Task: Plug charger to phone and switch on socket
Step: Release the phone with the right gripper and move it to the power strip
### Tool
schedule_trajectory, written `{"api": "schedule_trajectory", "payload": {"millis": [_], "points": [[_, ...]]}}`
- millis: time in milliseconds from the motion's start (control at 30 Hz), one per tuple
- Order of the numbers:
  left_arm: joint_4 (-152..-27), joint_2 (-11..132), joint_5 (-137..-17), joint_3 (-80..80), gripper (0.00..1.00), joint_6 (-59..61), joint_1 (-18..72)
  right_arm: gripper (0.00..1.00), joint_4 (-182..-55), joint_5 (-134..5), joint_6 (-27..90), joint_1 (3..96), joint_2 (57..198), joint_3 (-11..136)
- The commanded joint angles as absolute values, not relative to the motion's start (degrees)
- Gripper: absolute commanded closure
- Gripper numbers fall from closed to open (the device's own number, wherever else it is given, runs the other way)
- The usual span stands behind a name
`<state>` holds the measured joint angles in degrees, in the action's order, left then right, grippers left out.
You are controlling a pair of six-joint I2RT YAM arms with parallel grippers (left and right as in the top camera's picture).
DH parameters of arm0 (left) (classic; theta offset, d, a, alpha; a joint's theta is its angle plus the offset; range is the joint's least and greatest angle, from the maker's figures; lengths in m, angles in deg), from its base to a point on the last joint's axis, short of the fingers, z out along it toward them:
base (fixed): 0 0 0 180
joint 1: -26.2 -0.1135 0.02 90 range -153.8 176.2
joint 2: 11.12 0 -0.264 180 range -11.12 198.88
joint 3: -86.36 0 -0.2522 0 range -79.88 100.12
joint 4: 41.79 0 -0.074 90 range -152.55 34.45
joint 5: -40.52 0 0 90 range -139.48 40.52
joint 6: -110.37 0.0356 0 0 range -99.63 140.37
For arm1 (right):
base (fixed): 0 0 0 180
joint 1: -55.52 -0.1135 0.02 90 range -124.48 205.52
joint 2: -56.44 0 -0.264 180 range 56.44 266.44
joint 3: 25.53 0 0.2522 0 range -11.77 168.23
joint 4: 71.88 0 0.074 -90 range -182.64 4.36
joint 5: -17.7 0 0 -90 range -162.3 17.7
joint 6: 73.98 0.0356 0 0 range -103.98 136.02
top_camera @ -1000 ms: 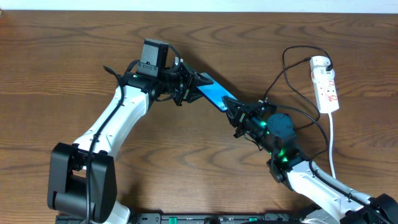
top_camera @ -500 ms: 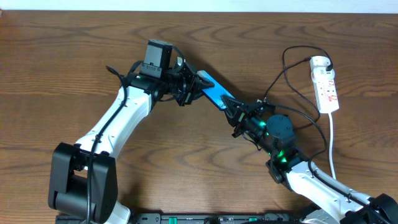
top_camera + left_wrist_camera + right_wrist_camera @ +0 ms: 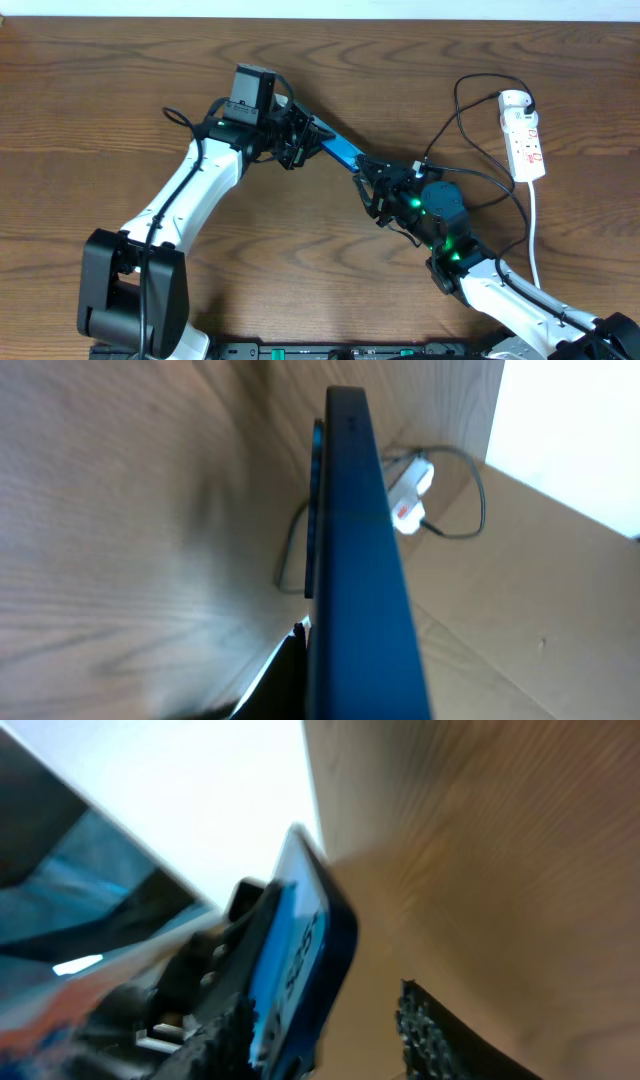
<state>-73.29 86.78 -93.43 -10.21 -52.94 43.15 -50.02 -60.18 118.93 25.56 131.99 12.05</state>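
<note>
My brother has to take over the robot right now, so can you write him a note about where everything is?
Left gripper: shut on the phone, at its upper end.
Right gripper: fingers apart at the phone's lower end.
Charger: runs from the socket toward the right gripper.
Done: phone gripped.
Left: tip in phone cannot be confirmed; check it, then switch on socket.

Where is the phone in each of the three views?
Overhead: the phone, a blue strip at centre between both arms.
Left wrist: phone, edge-on dark bar down the middle.
Right wrist: phone, blue screen, centre-left.
Landmark: the socket, overhead right; left wrist upper middle; absent from right wrist.
</note>
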Motion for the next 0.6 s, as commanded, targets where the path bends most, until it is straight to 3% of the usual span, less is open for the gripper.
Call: {"api": "schedule_trajectory", "payload": {"millis": [0,133,200,300,433,467,567], "points": [[-72.67,85.54,-90.76,-10.32,0.93,-44.42,40.05,0.51,-53.56,-67.17,93.3,25.3,131.77,12.18],[-76.61,85.54,-90.78,-10.32,0.92,-38.19,36.9,0.37,-53.52,-69.88,71.44,26.85,131.77,12.18],[-79.04,85.54,-90.76,-10.32,0.93,-36.79,35.39,0.2,-53.5,-70.69,63.35,28.34,131.75,12.2],[-79.69,85.54,-90.74,-10.34,0.93,-35.74,34.52,0.02,-53.83,-70.85,61.01,30.24,130.81,12.48],[-79.71,85.54,-90.74,-10.34,0.93,-35.74,34.52,0.01,-71.49,-77.38,59.9,30.78,129.41,20.85],[-79.69,85.54,-90.74,-10.34,0.93,-35.74,34.52,0.01,-87.92,-81.75,56.2,30.78,129.67,30.3],[-79.71,85.54,-90.45,-10.34,0.93,-35.74,34.52,0.01,-101.63,-86.63,53.1,30.78,130.79,40.92]]}}
